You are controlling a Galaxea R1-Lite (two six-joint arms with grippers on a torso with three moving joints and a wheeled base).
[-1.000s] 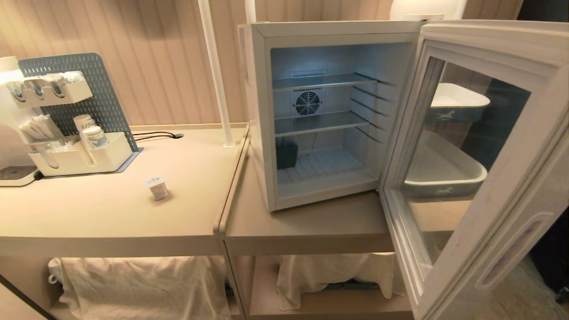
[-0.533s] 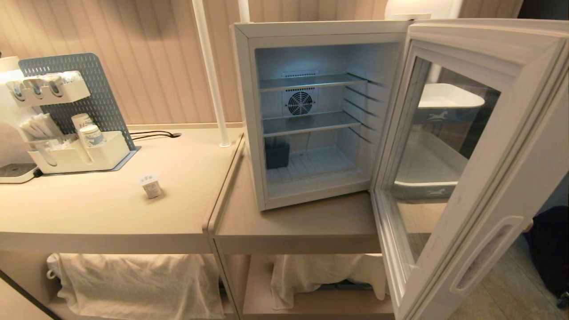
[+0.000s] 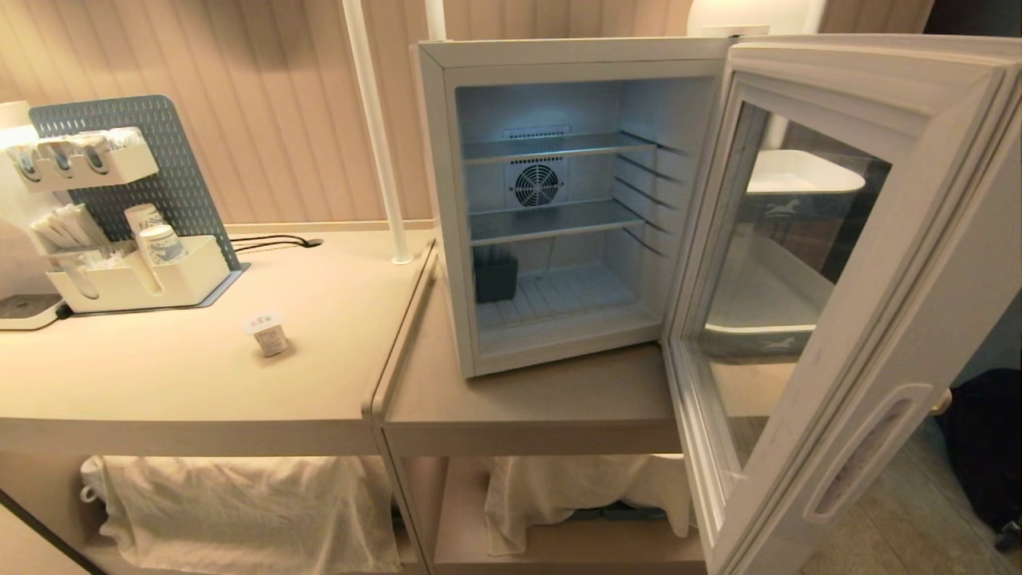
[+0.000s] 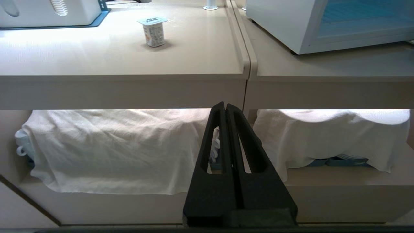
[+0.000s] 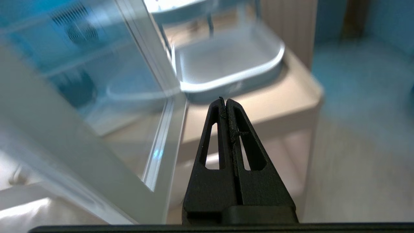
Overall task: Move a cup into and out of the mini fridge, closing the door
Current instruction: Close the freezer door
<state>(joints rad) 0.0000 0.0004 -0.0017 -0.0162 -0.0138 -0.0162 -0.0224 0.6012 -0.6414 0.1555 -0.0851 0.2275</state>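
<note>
The tiny white cup [image 3: 266,334] stands upright on the left counter, also seen in the left wrist view [image 4: 153,30]. The white mini fridge [image 3: 437,200] sits on the lower right counter, its pale blue shelves bare. Its glass-windowed door [image 3: 902,319] is swung wide open toward me on the right. Neither arm shows in the head view. My left gripper [image 4: 225,105] is shut and empty, low in front of the counter edge, well short of the cup. My right gripper [image 5: 225,99] is shut and empty, just beside the open door's frame [image 5: 64,155].
A white organiser with paper cups [image 3: 136,279] stands on a grey pegboard at the far left. A white pole [image 3: 375,136] rises beside the fridge. White cloths [image 3: 239,503] cover the lower shelves. A white tray [image 5: 233,74] lies behind the door. A dark bag [image 3: 990,447] sits on the floor.
The whole head picture has shifted a little to the left, so the camera moved. The cup, the fridge and its open door stand as before.
</note>
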